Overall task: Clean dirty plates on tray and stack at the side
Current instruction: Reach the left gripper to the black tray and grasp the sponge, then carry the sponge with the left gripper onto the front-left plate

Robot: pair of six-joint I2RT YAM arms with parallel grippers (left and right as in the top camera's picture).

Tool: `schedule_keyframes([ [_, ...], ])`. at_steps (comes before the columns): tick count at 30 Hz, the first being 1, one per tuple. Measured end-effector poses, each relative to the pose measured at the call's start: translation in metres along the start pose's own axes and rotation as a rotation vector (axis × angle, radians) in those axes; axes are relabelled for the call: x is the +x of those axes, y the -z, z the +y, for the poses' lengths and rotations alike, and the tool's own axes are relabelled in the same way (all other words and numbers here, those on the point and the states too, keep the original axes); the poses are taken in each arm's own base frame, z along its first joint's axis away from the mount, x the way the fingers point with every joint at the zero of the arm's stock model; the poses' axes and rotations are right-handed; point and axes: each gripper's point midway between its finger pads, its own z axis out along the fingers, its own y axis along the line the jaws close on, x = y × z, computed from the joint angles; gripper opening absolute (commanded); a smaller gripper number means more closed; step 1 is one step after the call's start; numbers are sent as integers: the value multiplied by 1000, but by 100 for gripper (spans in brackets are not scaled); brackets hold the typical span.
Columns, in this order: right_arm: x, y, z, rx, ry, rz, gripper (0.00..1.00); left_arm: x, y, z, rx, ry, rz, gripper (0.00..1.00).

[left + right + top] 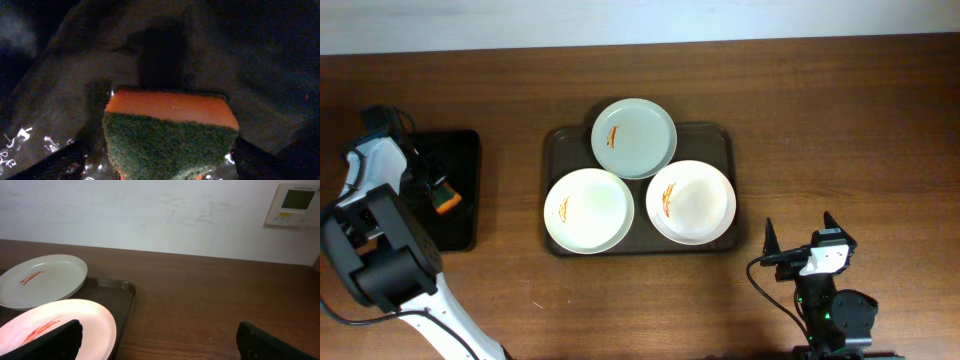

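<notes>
Three plates lie on the dark brown tray: a pale green plate at the back, a white plate front left and a white plate front right, each with an orange-red smear. My left gripper is over the black tray at the far left, starting to close on an orange and green sponge. In the left wrist view the sponge fills the gap between the jaws. My right gripper is open and empty, right of the brown tray's front corner.
The right wrist view shows the green plate, the right white plate, the tray's corner and bare wooden table between the open fingers. A wall panel hangs on the white wall behind.
</notes>
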Motion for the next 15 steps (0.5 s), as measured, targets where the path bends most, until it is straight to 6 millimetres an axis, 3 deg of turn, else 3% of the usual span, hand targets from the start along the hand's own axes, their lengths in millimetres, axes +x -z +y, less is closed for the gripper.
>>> schedule_keyframes([
  [1,0,0,0,0,0,0,98,-1,0,1,-5,2,-3,0],
  [5,0,0,0,0,0,0,98,12,3,5,-22,-2,57,0],
  [7,0,0,0,0,0,0,99,17,19,4,-27,-3,119,0],
  [9,0,0,0,0,-1,2,98,-26,80,-16,56,-20,24,0],
  [10,0,0,0,0,0,0,98,-54,130,-30,130,-46,-91,0],
  [13,0,0,0,0,0,0,98,-72,210,-37,190,-120,-264,0],
  [14,0,0,0,0,0,0,98,-70,212,-33,174,-136,-273,0],
  [15,0,0,0,0,0,1,98,-70,194,-30,149,-138,-267,0],
])
